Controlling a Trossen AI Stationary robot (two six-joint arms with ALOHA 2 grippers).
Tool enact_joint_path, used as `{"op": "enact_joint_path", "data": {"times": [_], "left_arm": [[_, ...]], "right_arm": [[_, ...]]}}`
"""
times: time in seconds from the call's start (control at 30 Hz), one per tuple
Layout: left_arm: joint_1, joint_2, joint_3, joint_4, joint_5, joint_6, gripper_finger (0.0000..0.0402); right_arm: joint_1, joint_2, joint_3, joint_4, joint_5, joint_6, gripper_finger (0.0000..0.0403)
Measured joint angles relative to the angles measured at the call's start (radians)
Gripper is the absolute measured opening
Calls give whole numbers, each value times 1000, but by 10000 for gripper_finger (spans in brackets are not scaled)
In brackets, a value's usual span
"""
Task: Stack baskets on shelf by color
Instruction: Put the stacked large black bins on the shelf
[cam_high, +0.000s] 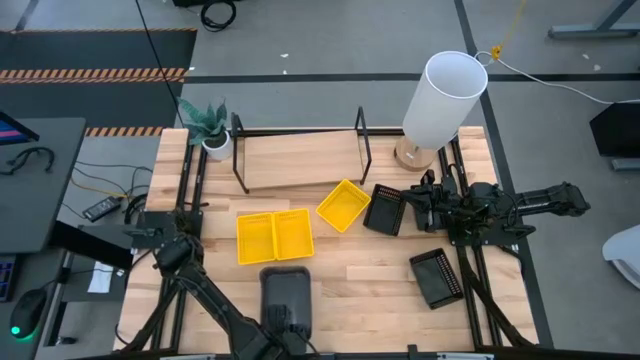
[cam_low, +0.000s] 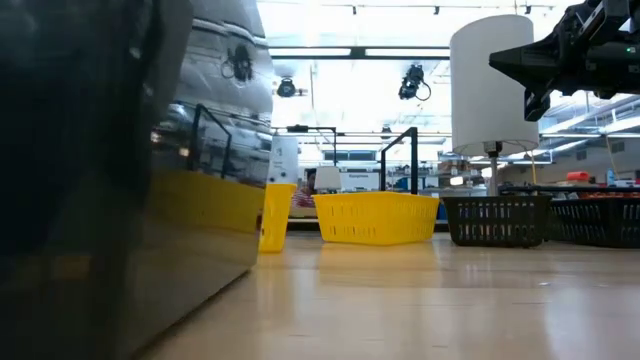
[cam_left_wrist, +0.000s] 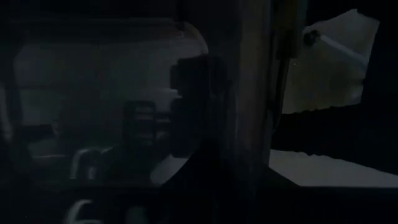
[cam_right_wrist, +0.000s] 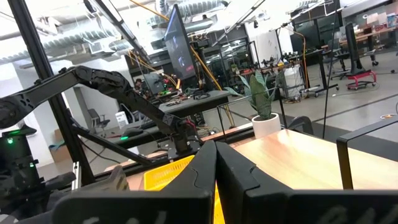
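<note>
Two yellow baskets (cam_high: 275, 237) lie side by side at mid-table, and a third (cam_high: 343, 205) sits turned just in front of the shelf (cam_high: 300, 160). One black basket (cam_high: 385, 210) rests beside it, another (cam_high: 437, 277) nearer the right edge. A dark grey basket (cam_high: 287, 292) sits at the near edge and fills the low view's left (cam_low: 90, 180). My left gripper (cam_high: 287, 325) is at the grey basket's near end; its wrist view is dark. My right gripper (cam_high: 412, 203) (cam_right_wrist: 216, 171) is shut and empty, raised (cam_low: 505, 62) above the black basket by the shelf.
A tall white lamp (cam_high: 445, 95) on a wooden foot stands at the shelf's right end, close to my right arm. A potted plant (cam_high: 207, 125) stands at the shelf's left end. The shelf board is bare. Open tabletop (cam_high: 370, 265) lies between the yellow and black baskets.
</note>
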Motion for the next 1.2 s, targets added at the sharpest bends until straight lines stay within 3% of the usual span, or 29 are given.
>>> {"op": "enact_joint_path", "data": {"times": [0.27, 0.53, 0.77, 1.2], "left_arm": [[5, -4, 166, -95, -7, 0, 19], [25, -6, 336, -273, -111, 38, 21], [91, -18, 337, -386, -119, 127, 19], [261, -19, 336, -433, -168, 371, 20]], "right_arm": [[0, 0, 0, 0, 0, 0, 16], [0, 0, 0, 0, 0, 0, 16], [0, 0, 0, 0, 0, 0, 16], [0, 0, 0, 0, 0, 0, 16]]}}
